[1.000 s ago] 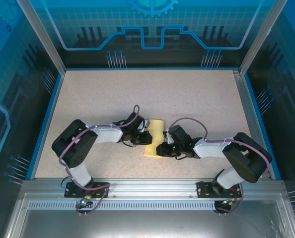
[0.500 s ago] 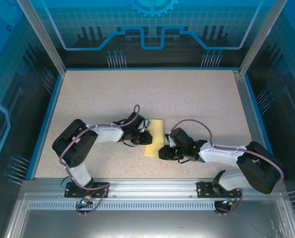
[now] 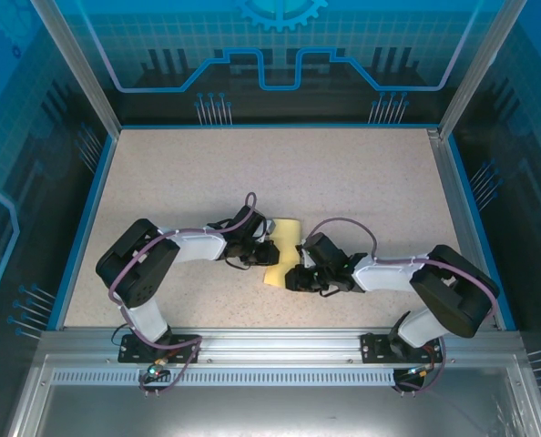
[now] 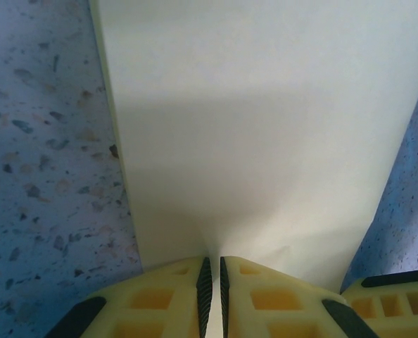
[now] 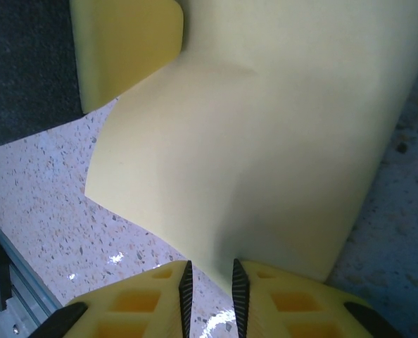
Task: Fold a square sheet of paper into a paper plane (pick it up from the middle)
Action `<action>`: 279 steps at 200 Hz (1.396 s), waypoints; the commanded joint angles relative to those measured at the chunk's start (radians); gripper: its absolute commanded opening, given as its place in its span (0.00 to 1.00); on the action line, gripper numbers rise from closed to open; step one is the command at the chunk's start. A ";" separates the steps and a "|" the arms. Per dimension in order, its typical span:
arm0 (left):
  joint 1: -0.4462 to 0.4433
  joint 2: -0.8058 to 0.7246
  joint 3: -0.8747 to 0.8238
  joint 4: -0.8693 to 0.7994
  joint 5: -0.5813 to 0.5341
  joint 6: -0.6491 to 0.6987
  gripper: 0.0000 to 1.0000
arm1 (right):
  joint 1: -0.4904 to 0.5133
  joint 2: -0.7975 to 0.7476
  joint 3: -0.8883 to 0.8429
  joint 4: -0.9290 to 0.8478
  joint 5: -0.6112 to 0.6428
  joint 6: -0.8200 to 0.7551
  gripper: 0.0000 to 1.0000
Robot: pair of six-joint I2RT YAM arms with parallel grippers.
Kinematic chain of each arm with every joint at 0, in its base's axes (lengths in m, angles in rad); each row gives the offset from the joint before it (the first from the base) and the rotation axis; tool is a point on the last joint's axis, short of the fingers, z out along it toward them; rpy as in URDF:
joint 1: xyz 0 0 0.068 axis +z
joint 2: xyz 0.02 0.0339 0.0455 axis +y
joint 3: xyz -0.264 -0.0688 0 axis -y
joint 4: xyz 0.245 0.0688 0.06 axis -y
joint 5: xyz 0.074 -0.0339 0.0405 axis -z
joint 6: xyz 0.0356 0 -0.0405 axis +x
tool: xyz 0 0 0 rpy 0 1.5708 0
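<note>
"What's the sheet of paper like?"
"Thin, smooth and not shiny."
"And the worktop?"
"Speckled like stone, a bit shiny."
"The left pincer?"
"Yellow plastic fingers with black rubbery pads."

Speckled beige table w/ blue rim, pale yellow sheet of paper on it approx. centre, towards front edge.

The square sheet of paper is shown pale yellow against the beige, dark-speckled worktop. The left gripper and right gripper are coloured yellow, with black pads.
</note>
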 commanded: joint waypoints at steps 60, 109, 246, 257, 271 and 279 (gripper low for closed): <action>-0.003 0.051 -0.005 -0.108 -0.070 0.042 0.17 | -0.043 -0.222 -0.026 -0.230 0.126 -0.008 0.25; -0.005 0.039 -0.008 -0.112 -0.069 0.047 0.17 | -0.105 -0.163 0.051 -0.088 0.147 0.023 0.24; -0.004 0.008 -0.046 -0.102 -0.078 0.043 0.17 | -0.131 0.158 0.148 -0.058 0.219 -0.005 0.22; -0.004 0.006 -0.046 -0.105 -0.082 0.045 0.17 | -0.139 0.152 0.137 -0.067 0.235 -0.006 0.22; -0.003 0.007 -0.046 -0.106 -0.083 0.046 0.17 | -0.149 0.136 0.130 -0.092 0.259 -0.017 0.22; -0.005 0.008 -0.046 -0.105 -0.083 0.046 0.17 | -0.148 0.124 0.142 -0.133 0.296 -0.036 0.22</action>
